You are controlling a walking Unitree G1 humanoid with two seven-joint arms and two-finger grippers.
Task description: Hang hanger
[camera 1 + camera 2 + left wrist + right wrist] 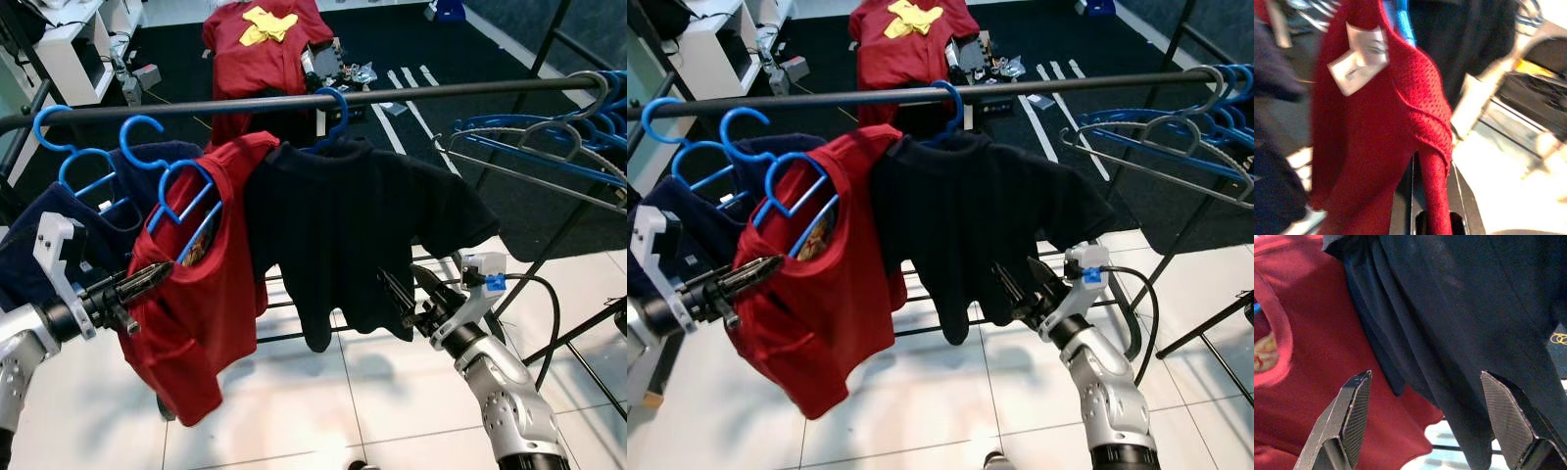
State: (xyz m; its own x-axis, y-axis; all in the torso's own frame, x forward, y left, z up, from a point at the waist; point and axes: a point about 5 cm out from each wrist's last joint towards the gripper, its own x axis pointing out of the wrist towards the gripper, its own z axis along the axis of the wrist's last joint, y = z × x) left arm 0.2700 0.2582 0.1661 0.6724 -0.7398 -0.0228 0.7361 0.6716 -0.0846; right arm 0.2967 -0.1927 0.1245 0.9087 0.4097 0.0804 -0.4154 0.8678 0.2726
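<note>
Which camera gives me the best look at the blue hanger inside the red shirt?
The left eye view: the blue hanger shows with its hook below the rail, unhooked, in the red shirt. The right eye view shows the same. The left wrist view catches a blue sliver; the right wrist view, shirt cloth.

The near floor (294, 411) is pale glossy tile with thin grout lines, catching soft light. Farther off lies a dark carpet (176, 59), with white stripes (411, 88) painted on it toward the right. At the far left stands a white shelf unit (73, 44), with cables and small boxes (137, 78) on the carpet beside it. Small clutter (353, 70) lies on the far carpet.
</note>
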